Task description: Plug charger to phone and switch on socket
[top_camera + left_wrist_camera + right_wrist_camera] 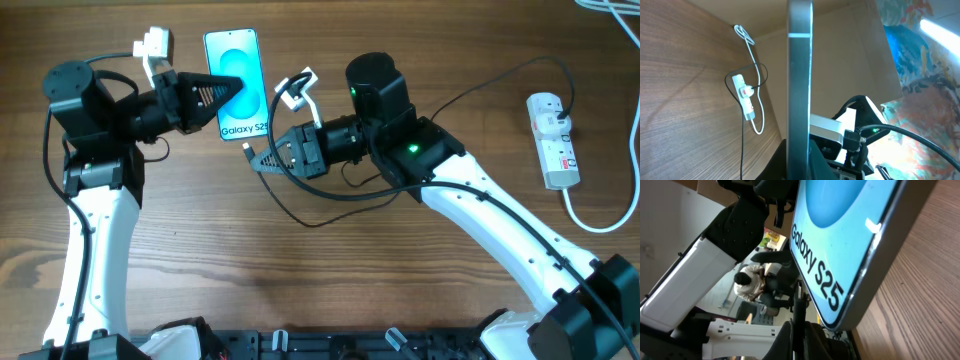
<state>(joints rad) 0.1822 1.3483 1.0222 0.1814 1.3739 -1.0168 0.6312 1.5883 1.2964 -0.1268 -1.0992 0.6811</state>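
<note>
Two arms work over a wooden table (330, 290) of warm brown, straight-grained boards with a matte finish. Beyond it the right wrist view shows a pale room with a person seated in the background, and the left wrist view a brightly patterned surface off to one side. The phone (240, 60) is held above the far left of the table. It is a thin, flat slab with rounded corners, its glossy teal-blue screen facing up and reading "Galaxy S25" (840, 240). The left gripper (222, 95) is clamped on the phone's side, and from the left wrist the phone shows as a narrow dark edge (800, 75) standing between the fingers. Its lower corner is well clear of the wood. The right gripper (258, 160) sits just below the phone's bottom edge, its jaws pinched nearly together on the tip of the charger (799, 312). The charger's thin black cable (320, 222) loops under the right arm and runs across to the far right. There lies the socket (553, 140), a white plastic strip with red switch marks near the table's right edge, well apart from both grippers. Its thick white cord (590, 222) curls off beside it. The near half of the table is bare wood.
</note>
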